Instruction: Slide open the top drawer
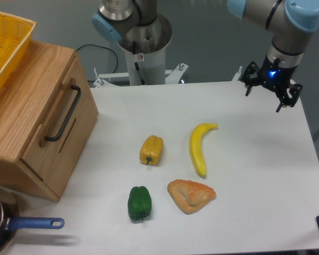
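Note:
The wooden cabinet stands at the left edge of the table, its front turned towards the right. The top drawer is a light-oak panel with a long black bar handle running down its face. It looks shut, flush with the cabinet front. My gripper hangs over the far right of the table, fingers pointing down, open and empty. It is far from the drawer, with the whole table width between them.
A yellow basket sits on top of the cabinet. A yellow pepper, banana, green pepper and pastry lie mid-table. A blue-handled pan is at the front left. The arm's base stands at the back.

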Robot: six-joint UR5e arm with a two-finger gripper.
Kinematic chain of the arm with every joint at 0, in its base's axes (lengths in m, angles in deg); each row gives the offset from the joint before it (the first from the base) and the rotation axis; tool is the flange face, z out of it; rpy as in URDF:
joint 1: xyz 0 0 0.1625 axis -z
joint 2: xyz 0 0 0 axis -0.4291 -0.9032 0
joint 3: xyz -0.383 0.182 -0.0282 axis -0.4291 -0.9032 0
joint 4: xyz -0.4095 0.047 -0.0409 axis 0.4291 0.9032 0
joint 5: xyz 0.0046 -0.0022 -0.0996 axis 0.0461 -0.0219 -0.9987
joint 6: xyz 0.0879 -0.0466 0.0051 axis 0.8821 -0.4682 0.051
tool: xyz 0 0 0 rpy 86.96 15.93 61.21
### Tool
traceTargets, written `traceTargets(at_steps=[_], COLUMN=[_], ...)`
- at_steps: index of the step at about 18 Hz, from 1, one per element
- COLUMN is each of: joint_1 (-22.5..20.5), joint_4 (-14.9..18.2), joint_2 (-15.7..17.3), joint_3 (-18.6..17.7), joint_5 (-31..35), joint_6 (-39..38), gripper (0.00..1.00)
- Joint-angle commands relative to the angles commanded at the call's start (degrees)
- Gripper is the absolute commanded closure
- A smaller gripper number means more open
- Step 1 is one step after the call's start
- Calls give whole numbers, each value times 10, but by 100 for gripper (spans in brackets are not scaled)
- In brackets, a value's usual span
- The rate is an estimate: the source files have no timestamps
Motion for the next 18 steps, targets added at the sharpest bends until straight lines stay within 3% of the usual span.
traceTargets(at_steps=[6, 9, 14, 18], joint_1=[7, 36, 77, 98], joint_4=[-1, -7, -20, -17], joint_2=[4, 5, 2, 12], joint_3=[0, -1, -1, -23], joint_5=[-2, -2, 1, 4], joint_6=[-7, -30, -195, -240], gripper=[0, 0, 0, 0])
